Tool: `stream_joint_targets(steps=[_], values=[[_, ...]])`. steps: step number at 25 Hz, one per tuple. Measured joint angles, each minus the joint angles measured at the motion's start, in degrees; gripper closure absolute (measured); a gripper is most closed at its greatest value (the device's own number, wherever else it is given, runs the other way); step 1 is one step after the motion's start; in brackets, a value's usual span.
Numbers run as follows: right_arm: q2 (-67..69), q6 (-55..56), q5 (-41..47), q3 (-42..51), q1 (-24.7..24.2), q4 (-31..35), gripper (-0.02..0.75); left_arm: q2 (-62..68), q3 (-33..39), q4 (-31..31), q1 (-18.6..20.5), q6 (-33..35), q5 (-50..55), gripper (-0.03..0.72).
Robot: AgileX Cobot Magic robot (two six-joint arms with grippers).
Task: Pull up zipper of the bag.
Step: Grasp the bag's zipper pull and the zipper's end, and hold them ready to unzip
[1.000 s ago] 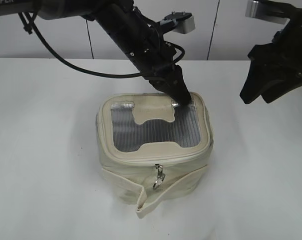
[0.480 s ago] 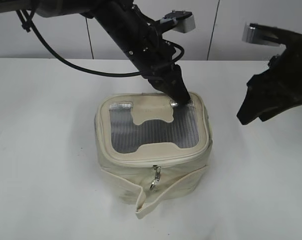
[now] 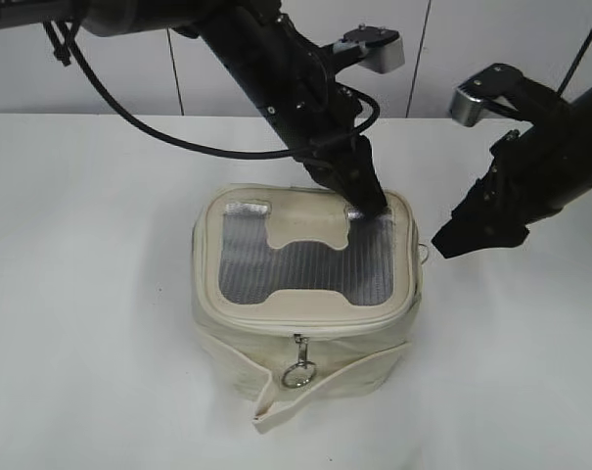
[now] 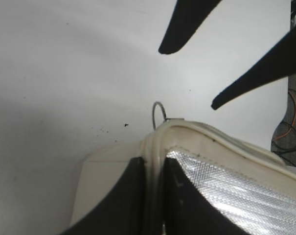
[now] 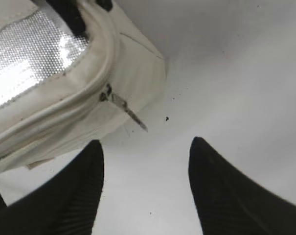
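Cream bag (image 3: 305, 294): left tool (image 3: 372, 203) nearly closed, pinching lid rim; right tool (image 5: 145, 191) spread wide, empty, beside zipper (image 5: 123, 106).

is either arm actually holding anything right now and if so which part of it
The left tool pinches the bag's lid rim at its far right corner. The right tool is open beside the bag, holding nothing.
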Motion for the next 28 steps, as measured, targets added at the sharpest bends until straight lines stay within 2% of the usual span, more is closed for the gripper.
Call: stream_joint_targets(steps=[19, 28], values=[[3.38, -14.46, -0.36, 0.18, 0.00, 6.10, 0.299, -0.06, 0.00, 0.44, -0.20, 0.05, 0.00, 0.608], [5.12, -17.05, -0.72, 0.18, 0.00, 8.73, 0.299, -0.06, 0.00, 0.44, -0.20, 0.05, 0.00, 0.608]])
